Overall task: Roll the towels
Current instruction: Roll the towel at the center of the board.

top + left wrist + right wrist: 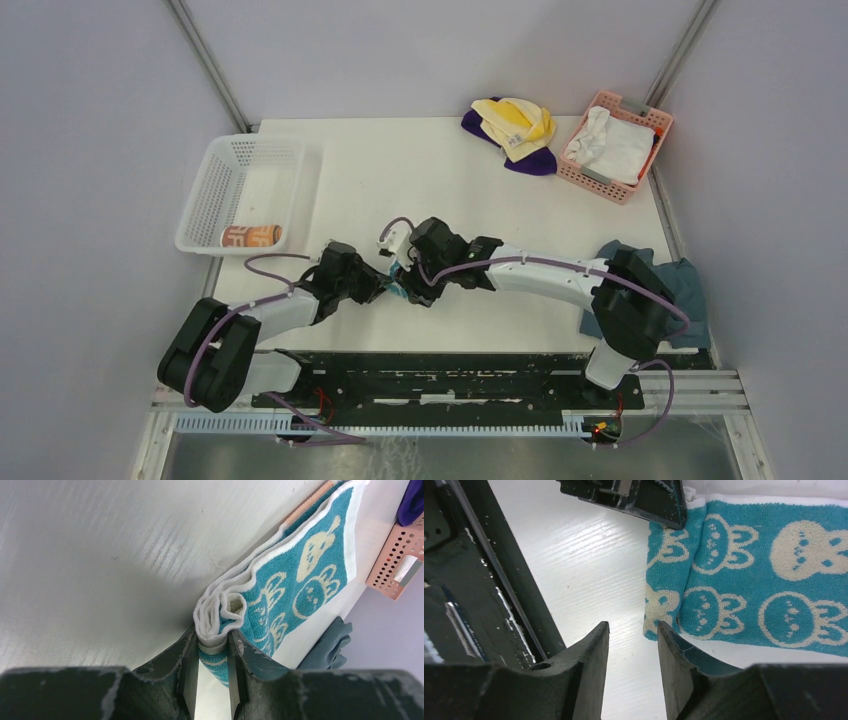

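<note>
A teal towel (300, 575) with white rabbit faces lies on the white table (400, 180). Its near end is curled into a small roll (220, 617), and my left gripper (212, 645) is shut on that roll. In the right wrist view the same teal towel (754, 580) lies flat, mostly right of my right gripper (633, 627). That gripper is open with bare table and part of the towel's folded end showing between its fingers. From above, both grippers (385, 285) (408, 275) meet over the towel and hide most of it. A pale yellow towel (515, 122) lies on a purple towel (532, 163) at the back.
A white basket (215, 195) at the left holds a rolled peach towel (250, 236). A pink basket (640, 120) at the back right holds a white cloth (612, 145). A blue-grey cloth (688, 288) lies at the table's right edge, under the right arm.
</note>
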